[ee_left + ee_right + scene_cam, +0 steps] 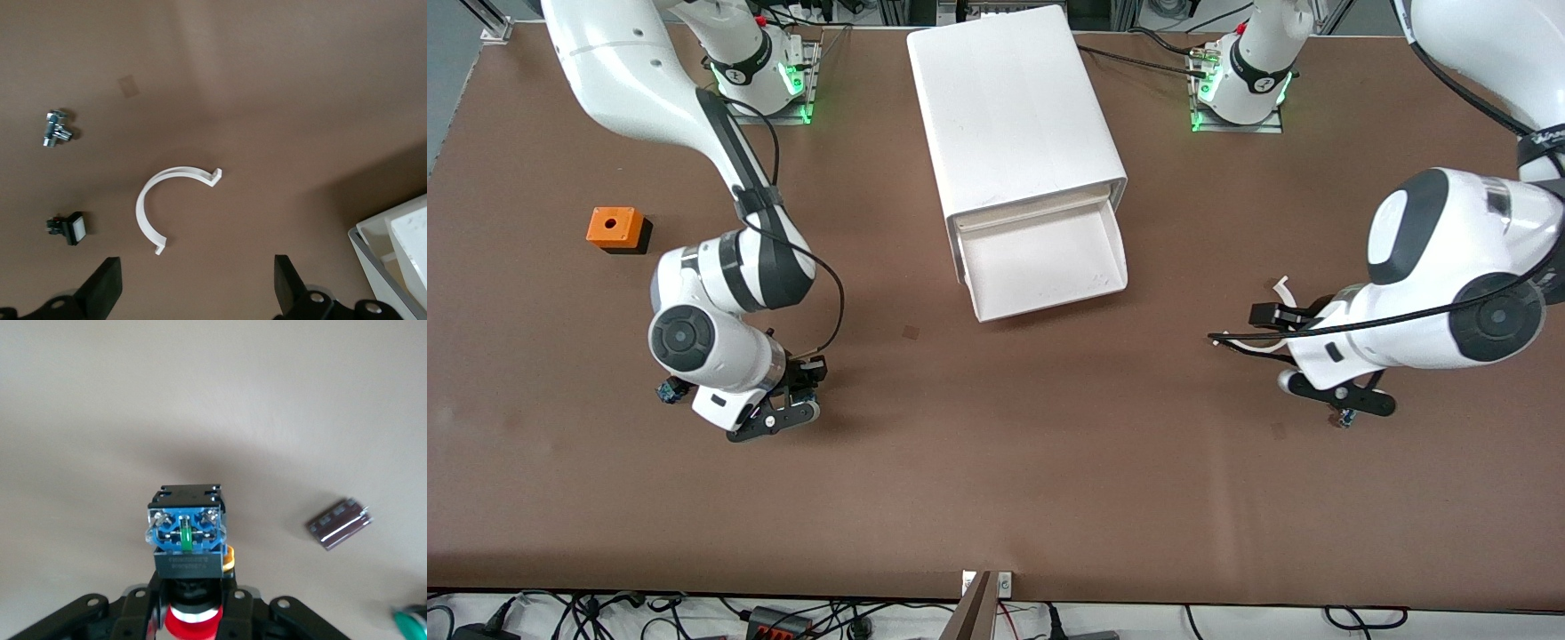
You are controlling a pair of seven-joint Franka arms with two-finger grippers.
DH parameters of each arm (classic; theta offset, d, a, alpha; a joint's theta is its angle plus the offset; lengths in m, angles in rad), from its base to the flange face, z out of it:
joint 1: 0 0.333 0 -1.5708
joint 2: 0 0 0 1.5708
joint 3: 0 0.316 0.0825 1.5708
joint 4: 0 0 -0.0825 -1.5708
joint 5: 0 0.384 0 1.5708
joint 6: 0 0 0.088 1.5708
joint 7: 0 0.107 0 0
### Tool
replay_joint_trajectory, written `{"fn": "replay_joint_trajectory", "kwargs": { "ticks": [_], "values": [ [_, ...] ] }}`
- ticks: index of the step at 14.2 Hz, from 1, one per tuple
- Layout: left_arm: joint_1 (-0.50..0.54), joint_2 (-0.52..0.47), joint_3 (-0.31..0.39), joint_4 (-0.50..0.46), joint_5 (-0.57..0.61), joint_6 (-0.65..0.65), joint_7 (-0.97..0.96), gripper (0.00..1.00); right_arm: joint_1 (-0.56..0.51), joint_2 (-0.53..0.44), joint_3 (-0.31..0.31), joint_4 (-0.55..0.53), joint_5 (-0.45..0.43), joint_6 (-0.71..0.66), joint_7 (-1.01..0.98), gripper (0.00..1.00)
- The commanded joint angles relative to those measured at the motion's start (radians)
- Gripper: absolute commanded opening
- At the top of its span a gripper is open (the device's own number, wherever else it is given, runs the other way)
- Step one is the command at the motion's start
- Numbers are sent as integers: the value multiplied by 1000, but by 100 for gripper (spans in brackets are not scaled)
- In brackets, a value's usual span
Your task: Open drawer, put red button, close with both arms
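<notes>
Gripping the red button (192,617) by its cap end, the right gripper (190,613) has its fingers (230,613) shut on it well above the tabletop (996,498), toward the right arm's end; the button's black body and blue base stick out past the fingertips. A dark capacitor (338,524) lies apart from the fingers, and a green cap (410,623) shows farther off.

The drawer (1040,258) stands pulled out of the cabinet (1009,107) and looks empty, so the opening seems done and the pick looks just made. Left, by my reading: carry over the drawer, drop, then push it shut with both arms.

The left gripper (193,290) is moving with fingers (103,283) spread wide and empty, over a white clip (157,203) lying between them, with a metal fitting (57,128) and a small switch (68,227) off to one side.
</notes>
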Motion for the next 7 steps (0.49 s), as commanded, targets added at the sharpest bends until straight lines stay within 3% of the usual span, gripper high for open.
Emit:
{"fn": "replay_joint_trajectory", "kwargs": {
  "ticks": [1, 3, 5, 7],
  "values": [
    [1, 43, 9, 38, 27, -16, -22, 100, 83, -55, -3, 94, 13, -92, -7, 0],
    [19, 93, 53, 43, 16, 27, -7, 100, 162, -59, -3, 169, 12, -135, -1, 0],
    [44, 101, 54, 29, 11, 50, -14, 100, 210, -56, -3, 252, 15, -181, 16, 0],
    [36, 103, 55, 7, 16, 51, -22, 100, 260, -56, 3, 266, 71, -181, 120, 0]
  ]
}}
